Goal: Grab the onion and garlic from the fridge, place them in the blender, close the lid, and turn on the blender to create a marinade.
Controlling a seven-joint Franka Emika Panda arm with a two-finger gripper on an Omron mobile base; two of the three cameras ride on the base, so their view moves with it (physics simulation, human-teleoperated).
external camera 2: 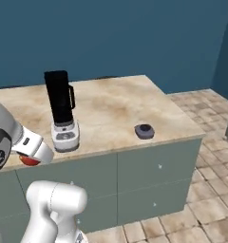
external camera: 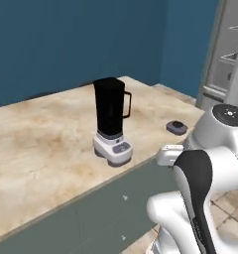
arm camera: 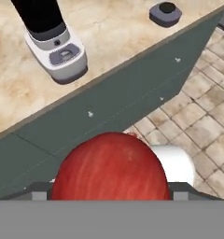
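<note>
Onion (arm camera: 111, 165) sat clamped in the gripper (arm camera: 111, 193), below counter edge; blender (arm camera: 51, 35) stood ahead and above, lid (arm camera: 165, 14) lying beyond it. Dropping it in, garlic, lid and switch remained

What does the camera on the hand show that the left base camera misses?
Hand view alone: a round red-orange onion sitting right between the gripper jaws, apparently held. Left base view alone: the tall grey fridge with flat shelves at the right, and the blender's whole black jar. Both share: the blender on its white-grey base, the small round grey-lilac lid and the beige marble counter.
</note>
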